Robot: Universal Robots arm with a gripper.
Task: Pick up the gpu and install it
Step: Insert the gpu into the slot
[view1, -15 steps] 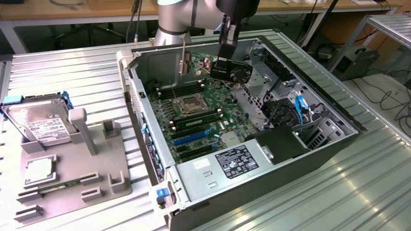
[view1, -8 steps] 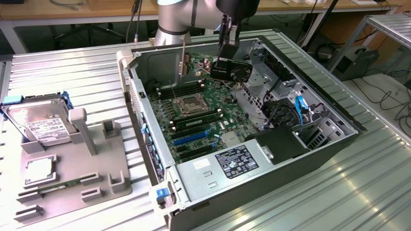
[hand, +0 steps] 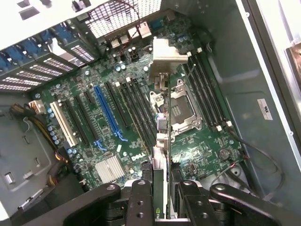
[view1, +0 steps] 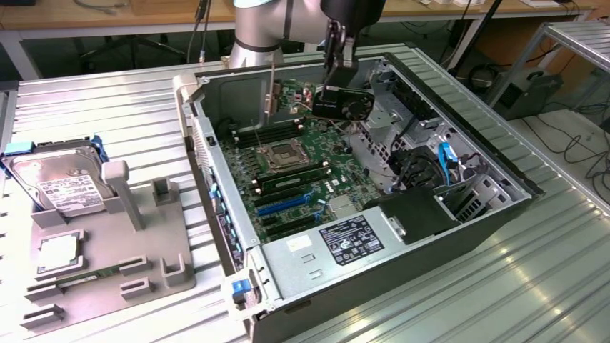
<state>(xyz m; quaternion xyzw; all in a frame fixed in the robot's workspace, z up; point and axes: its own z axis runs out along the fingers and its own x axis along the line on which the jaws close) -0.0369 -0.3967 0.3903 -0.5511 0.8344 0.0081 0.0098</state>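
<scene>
Sitting left of the open computer case (view1: pixel 203 136), the hard drive (view1: pixel 59 182) waits in its grey holder. Above the case's motherboard (view1: pixel 315 153), the hand (view1: pixel 336 82) pinches the gpu (view1: pixel 345 106) edge-down, probably so its connector faces a slot.

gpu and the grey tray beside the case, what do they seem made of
Gpu: black matt shroud, probably plastic; its end bracket shines silvery, likely bare sheet metal. Tray: even dull grey with moulded posts, likely plastic.

Black gpu (view1: pixel 343 106), green motherboard (view1: pixel 329 161), ribbed and seemingly silvery table (view1: pixel 496 286).
</scene>
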